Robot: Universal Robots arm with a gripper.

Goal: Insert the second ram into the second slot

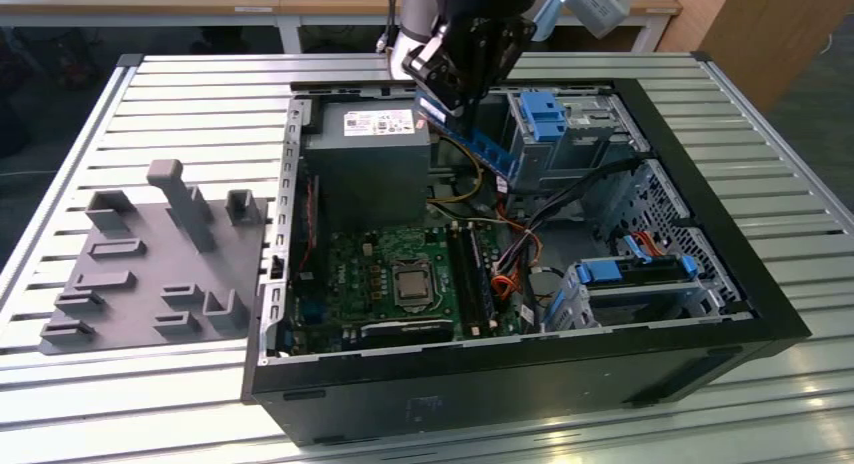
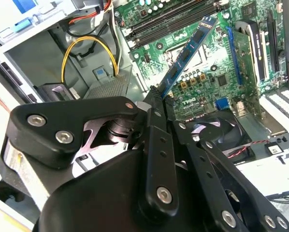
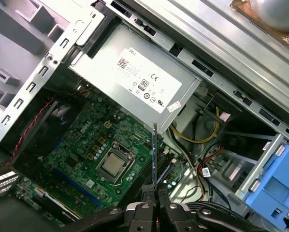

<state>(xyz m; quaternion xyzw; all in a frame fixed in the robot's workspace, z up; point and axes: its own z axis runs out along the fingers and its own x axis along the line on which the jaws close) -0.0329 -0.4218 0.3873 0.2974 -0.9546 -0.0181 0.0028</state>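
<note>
In the upper middle of the exterior view, the arm's black gripper hangs over an open black computer case that lies on its side on a slatted metal desk. Its fingers are clamped around the middle of the second ram, a thin flat dark blue memory stick. The stick slants down through the gripper, between a grey box-shaped power supply and a bright blue plastic drive bracket. In the second wrist view the stick juts out above the green motherboard. The first wrist view shows the stick edge-on, a thin line rising from the gripper. The long black memory slots lie lower in the exterior view, just right of the square processor socket. A grey moulded fixture plate sits on the desk at the frame's left.
</note>
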